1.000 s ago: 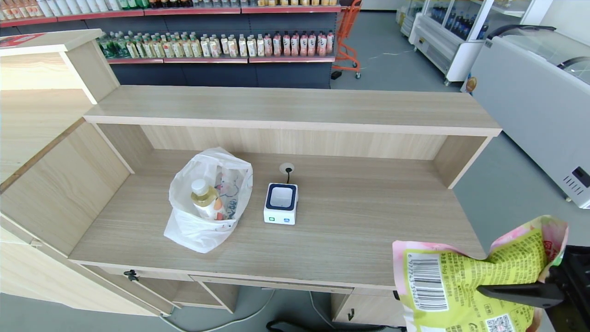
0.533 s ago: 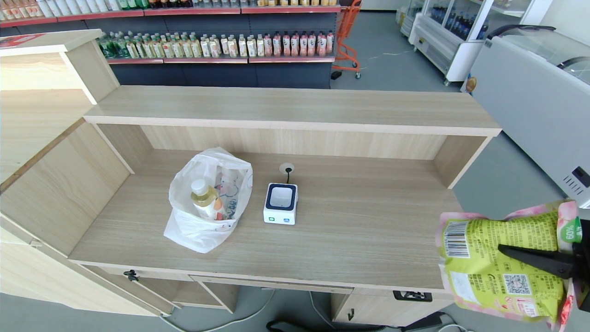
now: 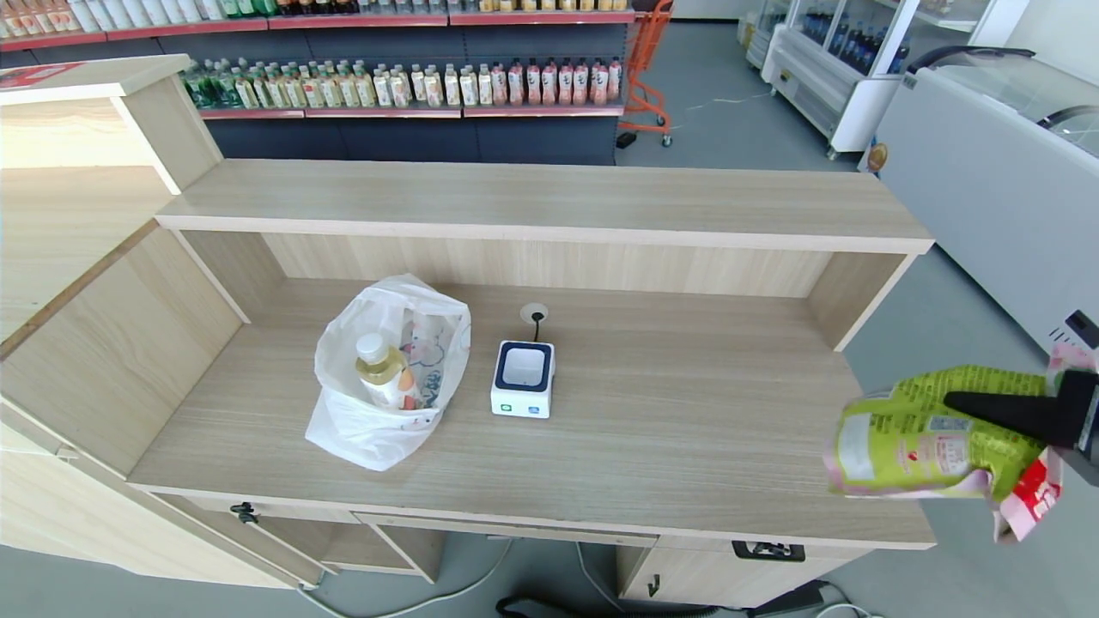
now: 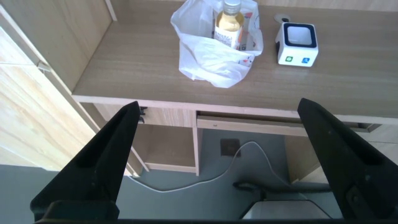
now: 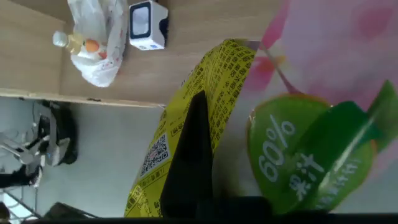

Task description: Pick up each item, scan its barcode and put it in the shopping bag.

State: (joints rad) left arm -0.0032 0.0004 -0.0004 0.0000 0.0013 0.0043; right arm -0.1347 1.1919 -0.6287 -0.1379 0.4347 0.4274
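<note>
Locate the right gripper [image 3: 968, 414] at the 3 o'clock edge of the head view; its jaws are closed on the snack pouch [image 3: 910, 446], with one black finger [image 3: 1000, 408] lying across the pouch's upper face. The pouch is green-yellow with pink borders and is held roughly level, its free end pointing toward 9 o'clock. It sits over the right end of the counter [image 3: 687, 429], at about 4 o'clock from the scanner [image 3: 523, 378] and well apart from it. In the right wrist view, you see the same finger [image 5: 193, 155] pressed against the pouch's yellow printed side. The scanner stands near mid-counter with its window facing up and a cable port [image 3: 534, 312] at its 12 o'clock. The shopping bag [image 3: 369, 429] stands just beside the scanner at 9 o'clock, mouth open, with a bottle [image 3: 378, 365] upright inside it. In the left wrist view, the left gripper [image 4: 219, 106] is before the counter's front edge, jaws spread wide with nothing between them
</note>
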